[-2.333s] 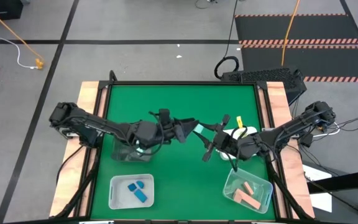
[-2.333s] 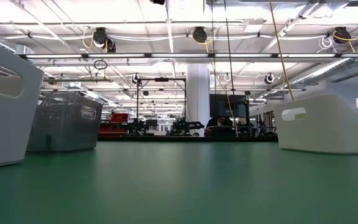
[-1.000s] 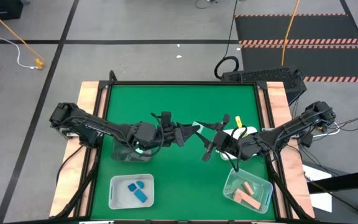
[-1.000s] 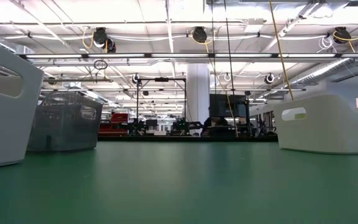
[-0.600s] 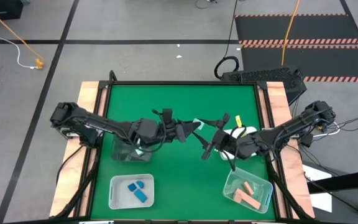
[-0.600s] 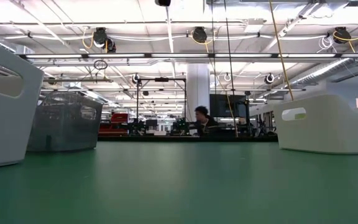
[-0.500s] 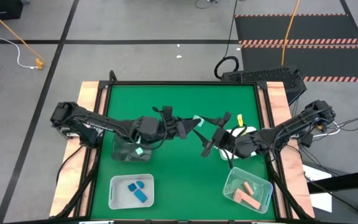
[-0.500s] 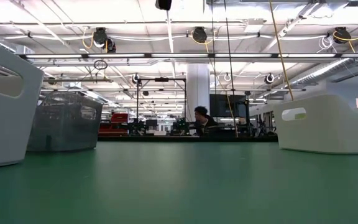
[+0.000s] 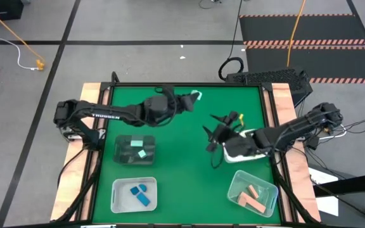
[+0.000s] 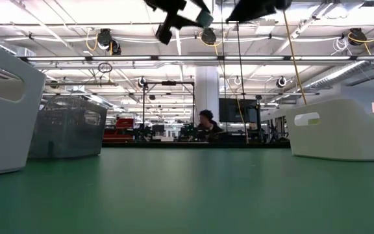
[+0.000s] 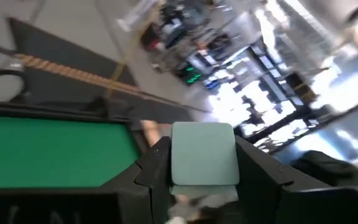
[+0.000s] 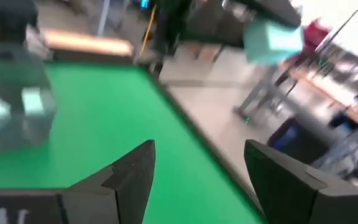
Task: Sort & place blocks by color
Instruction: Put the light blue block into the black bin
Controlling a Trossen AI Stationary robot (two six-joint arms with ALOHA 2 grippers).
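Observation:
My left gripper is over the far middle of the green table, shut on a pale mint block that also shows in the right wrist view. My right gripper stands open right of centre with nothing between its fingers. More mint blocks lie in a clear bin. Blue blocks lie in a white bin, and salmon blocks in a clear bin. My left gripper pinches the mint block between its two fingers, on two opposite sides. The fingers come about level from the table's left. The block sits at their free ends, lifted clear of the table.
A white bin stands under my right arm near the right edge. The bins line the table's left and right near sides. Bare green table lies in the middle. A person shows far behind the table.
Both grippers stood together at the table's middle with the mint block between them. My left gripper has swung toward the far edge, taking the block along. My right gripper has stayed behind without the block, drawing back slightly toward the right edge.

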